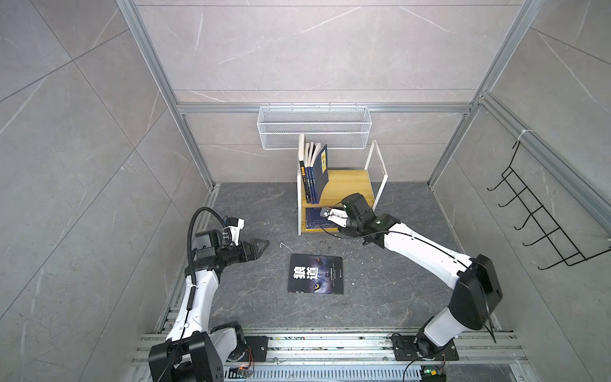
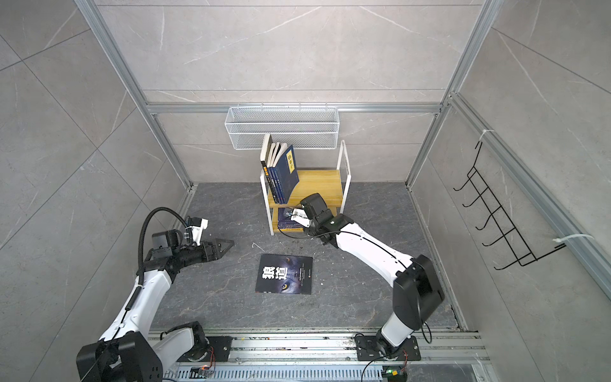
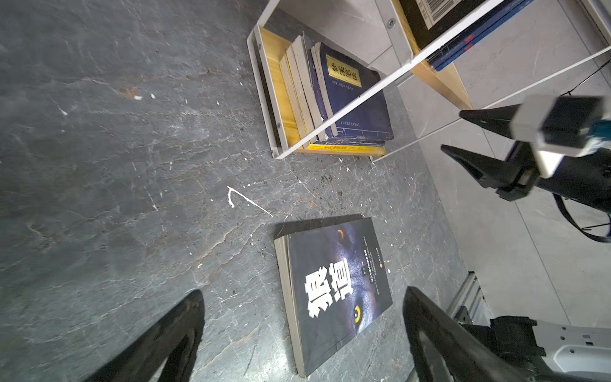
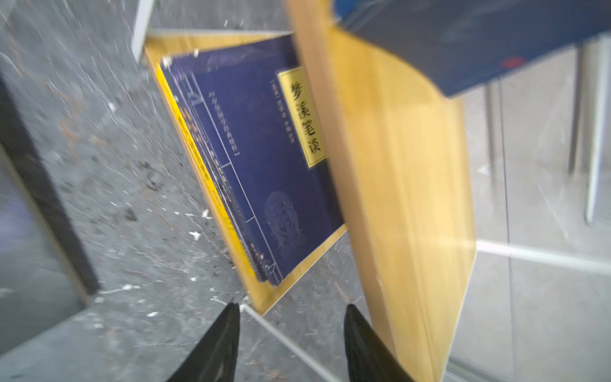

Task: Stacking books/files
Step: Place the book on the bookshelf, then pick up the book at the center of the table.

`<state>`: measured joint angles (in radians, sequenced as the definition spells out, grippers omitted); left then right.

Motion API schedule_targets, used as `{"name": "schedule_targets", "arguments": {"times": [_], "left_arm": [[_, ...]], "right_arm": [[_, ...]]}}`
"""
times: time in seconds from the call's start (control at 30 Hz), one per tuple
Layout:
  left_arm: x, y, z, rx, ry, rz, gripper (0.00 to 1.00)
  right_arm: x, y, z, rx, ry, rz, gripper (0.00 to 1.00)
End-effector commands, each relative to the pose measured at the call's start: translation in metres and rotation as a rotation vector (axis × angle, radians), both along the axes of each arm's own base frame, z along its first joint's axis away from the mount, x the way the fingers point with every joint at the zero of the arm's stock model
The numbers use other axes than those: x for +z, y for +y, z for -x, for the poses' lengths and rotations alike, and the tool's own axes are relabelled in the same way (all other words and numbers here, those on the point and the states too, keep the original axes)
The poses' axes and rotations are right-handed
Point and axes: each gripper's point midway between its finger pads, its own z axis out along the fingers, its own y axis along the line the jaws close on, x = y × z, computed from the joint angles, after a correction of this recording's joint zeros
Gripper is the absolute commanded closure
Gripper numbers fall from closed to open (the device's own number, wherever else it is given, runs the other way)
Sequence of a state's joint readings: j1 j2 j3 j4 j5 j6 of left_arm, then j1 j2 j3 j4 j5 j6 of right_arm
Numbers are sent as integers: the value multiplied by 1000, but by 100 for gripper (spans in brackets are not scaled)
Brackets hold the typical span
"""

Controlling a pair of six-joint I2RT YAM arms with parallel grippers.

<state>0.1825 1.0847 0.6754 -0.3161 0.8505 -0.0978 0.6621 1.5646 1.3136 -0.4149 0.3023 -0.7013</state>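
One glossy black paperback [image 1: 315, 274], flat on veined grey slab [image 1: 251, 297].

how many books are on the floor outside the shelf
1: the black book lies flat on the floor in front of the shelf. Nothing suggests a hidden one.

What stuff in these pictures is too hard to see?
- Lower-shelf stack: partly hidden by the right arm in both top views.
- Upper-shelf books: cut off by the left wrist view's edge.
- Black book: small print too tiny in top views.
- Right wrist view: blurred.
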Motion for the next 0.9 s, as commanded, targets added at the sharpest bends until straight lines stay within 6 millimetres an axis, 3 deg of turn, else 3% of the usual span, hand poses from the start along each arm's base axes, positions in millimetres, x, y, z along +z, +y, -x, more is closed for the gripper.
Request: {"name": "schedule_targets", "arguments": {"times": [0.0, 0.17, 0.3, 0.43, 0.63, 0.87], "left_arm": [[-3, -19, 1, -60, 22, 57, 7], [-27, -37, 4, -87, 142, 73, 15], [-47, -52, 9, -114, 197, 56, 20], [-63, -61, 14, -120, 265, 57, 22], [-84, -66, 14, -89, 340, 54, 22], [-108, -79, 14, -100, 453, 66, 22]], "right_arm": [[-13, -9, 40, -169, 146, -244, 47], [-34, -31, 80, -495, 241, -489, 53], [-79, -28, 113, -666, 414, -639, 56], [-109, -17, 135, -703, 485, -631, 58], [-132, -5, 148, -721, 542, -606, 61], [-157, 3, 146, -754, 582, -574, 68]]}}
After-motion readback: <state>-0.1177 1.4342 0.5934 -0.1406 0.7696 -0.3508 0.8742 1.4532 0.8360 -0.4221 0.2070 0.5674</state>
